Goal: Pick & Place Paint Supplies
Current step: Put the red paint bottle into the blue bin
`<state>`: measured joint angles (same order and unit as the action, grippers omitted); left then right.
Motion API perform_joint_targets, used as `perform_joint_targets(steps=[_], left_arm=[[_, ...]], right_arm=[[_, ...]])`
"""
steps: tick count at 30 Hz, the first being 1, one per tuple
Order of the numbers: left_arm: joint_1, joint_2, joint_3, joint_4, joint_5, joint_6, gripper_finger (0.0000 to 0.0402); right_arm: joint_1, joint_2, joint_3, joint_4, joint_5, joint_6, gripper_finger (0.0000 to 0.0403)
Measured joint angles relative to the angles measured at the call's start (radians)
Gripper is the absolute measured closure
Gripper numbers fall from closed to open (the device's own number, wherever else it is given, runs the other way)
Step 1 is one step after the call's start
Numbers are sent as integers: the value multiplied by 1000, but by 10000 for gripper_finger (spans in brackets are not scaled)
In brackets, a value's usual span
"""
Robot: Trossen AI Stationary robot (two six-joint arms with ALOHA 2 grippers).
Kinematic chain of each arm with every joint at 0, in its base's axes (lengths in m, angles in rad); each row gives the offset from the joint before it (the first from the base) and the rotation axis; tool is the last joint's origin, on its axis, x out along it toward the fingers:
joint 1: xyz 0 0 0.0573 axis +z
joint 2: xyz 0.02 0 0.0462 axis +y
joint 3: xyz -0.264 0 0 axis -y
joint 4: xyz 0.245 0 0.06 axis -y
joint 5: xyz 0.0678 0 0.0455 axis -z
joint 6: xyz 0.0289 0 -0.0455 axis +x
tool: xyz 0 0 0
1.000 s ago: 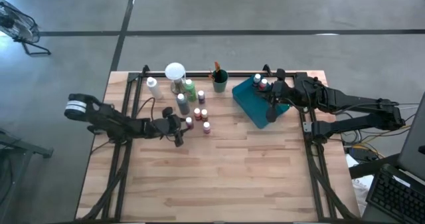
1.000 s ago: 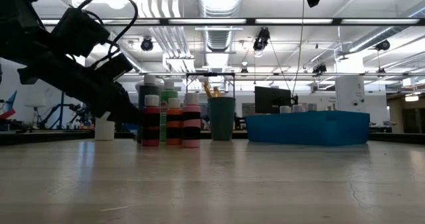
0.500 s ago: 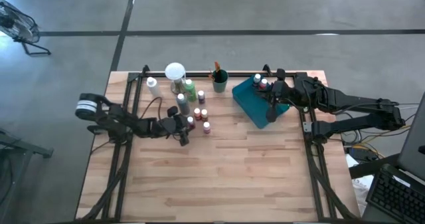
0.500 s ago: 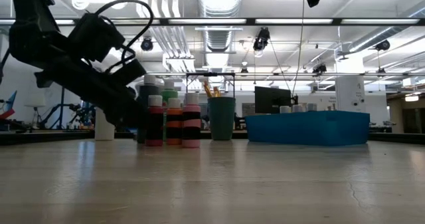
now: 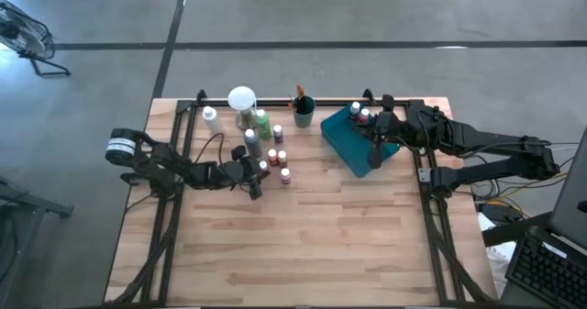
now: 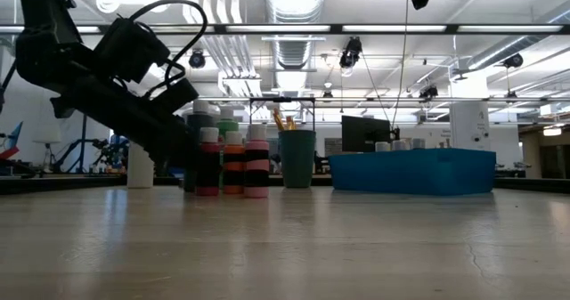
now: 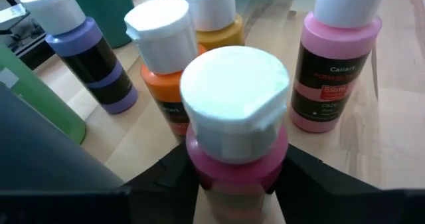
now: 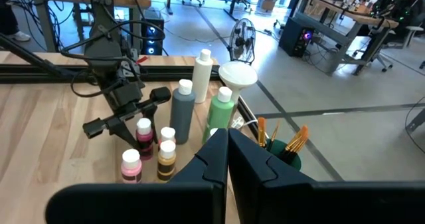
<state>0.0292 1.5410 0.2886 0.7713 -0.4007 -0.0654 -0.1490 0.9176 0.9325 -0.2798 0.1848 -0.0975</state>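
Several white-capped paint bottles stand on their bases in a cluster (image 5: 271, 153) at the table's far left of centre. My left gripper (image 5: 258, 178) is open at the cluster's near left. Its fingers stand on either side of a maroon bottle (image 7: 236, 151), which stays upright on the table; I see no touch. Orange (image 7: 166, 71), yellow, pink (image 7: 335, 71) and purple bottles stand just beyond it. Two more bottles (image 5: 359, 113) sit in the teal tray (image 5: 348, 144). My right gripper (image 5: 374, 159) hangs shut over the tray's far part, holding nothing. Brushes stand in a green cup (image 5: 304, 113).
A round white-topped object on a metal base (image 5: 242, 99), a tall white bottle (image 5: 210, 116), a green bottle (image 5: 262, 123) and a grey one (image 5: 251, 142) stand behind the small bottles. Bare wood fills the table's near half. Black rails run along both sides.
My left gripper has moved toward the table's right, into the bottle cluster, so that the maroon bottle now stands between its fingers. Most of that move came early; in the last half second it has barely shifted. The maroon bottle has shifted slightly to the right; the other bottles have not moved.
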Motion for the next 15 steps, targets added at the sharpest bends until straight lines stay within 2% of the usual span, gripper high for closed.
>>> perform_joint_targets(steps=[7, 15], left_arm=[[2, -5, -9, -3, -1, -23, 268], [2, -46, -8, -40, 23, -21, 275]], right_arm=[[0, 0, 0, 0, 0, 0, 394], [0, 0, 0, 0, 0, 9, 394]])
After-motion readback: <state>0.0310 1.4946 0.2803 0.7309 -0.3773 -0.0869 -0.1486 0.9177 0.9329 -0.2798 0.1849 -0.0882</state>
